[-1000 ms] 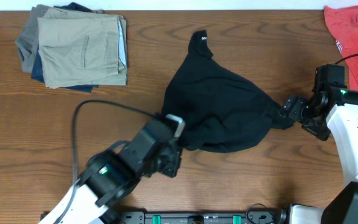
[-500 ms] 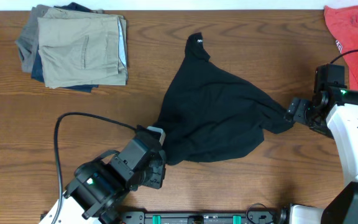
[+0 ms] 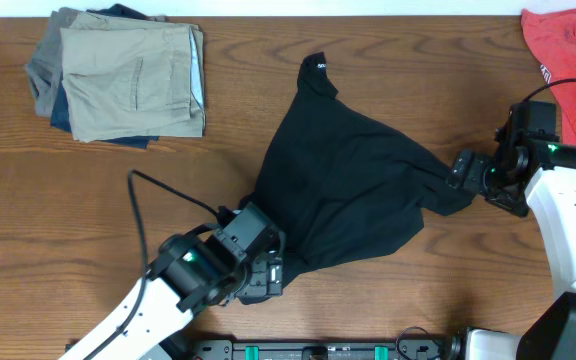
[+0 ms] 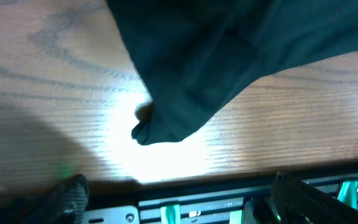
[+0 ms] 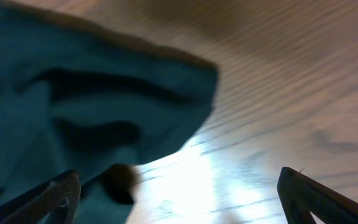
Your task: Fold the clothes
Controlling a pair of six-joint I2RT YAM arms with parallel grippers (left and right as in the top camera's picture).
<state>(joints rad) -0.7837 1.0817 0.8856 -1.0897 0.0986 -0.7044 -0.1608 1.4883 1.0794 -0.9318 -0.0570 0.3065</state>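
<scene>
On the tabletop, seen from overhead, the black garment lies crumpled near the centre. Left wrist view: my left fingers stand wide, with a garment corner lying loose on the tabletop ahead of them. Right wrist view: my right fingers gape wide too, fabric bunched by one, ungripped.

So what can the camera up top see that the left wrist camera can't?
Only overhead: the whole black garment with its white logo, the folded trousers, the red shirt and the right gripper. Only left wrist: a close look at the garment's pointed corner lying on the wood, with the left gripper open, one finger at each bottom corner of the picture. Both: the black garment and the wooden table.
</scene>
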